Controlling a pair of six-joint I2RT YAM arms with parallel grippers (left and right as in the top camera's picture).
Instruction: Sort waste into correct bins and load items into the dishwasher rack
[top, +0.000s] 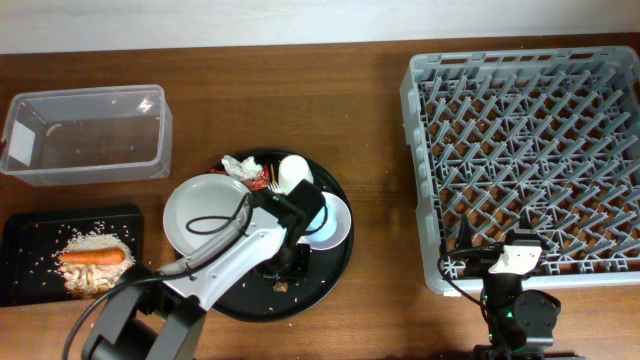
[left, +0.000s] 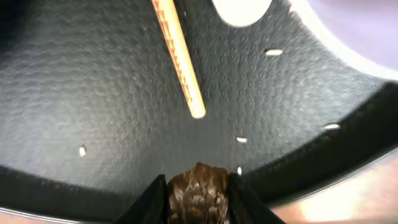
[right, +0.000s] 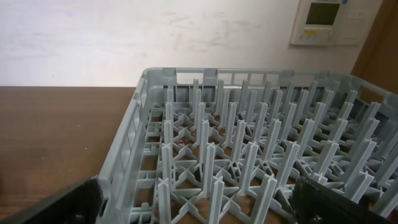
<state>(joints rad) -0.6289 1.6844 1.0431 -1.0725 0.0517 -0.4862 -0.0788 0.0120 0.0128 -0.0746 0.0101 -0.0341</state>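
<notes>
Small dark scrap (left: 198, 191), one only, sits clamped between our left gripper's (left: 196, 182) fingers at the round black tray (left: 93, 93). One thin wooden stick (left: 180, 62) lies there, running upper-left to lower-centre in the wrist view. Our right gripper (right: 199, 208) is spread wide by the dishwasher rack (right: 205, 149).

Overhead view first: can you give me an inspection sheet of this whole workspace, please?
Surface: brown wooden table, smooth finish.
Job's things: large square grey plastic rack, nothing seen inside; clear rectangular plastic tub, only specks; flat black rectangular tray holding beige rice heap and orange carrot; white round plate, white cup, white bowl, crumpled white paper, thin wooden stick on large round black tray.
Clutter: nothing seen.
Grippers: left gripper shut on small dark scrap; right gripper open at rack's near edge.
Cables: black cable looping over plate.
Surroundings: white wall, wall-mounted panel.
</notes>
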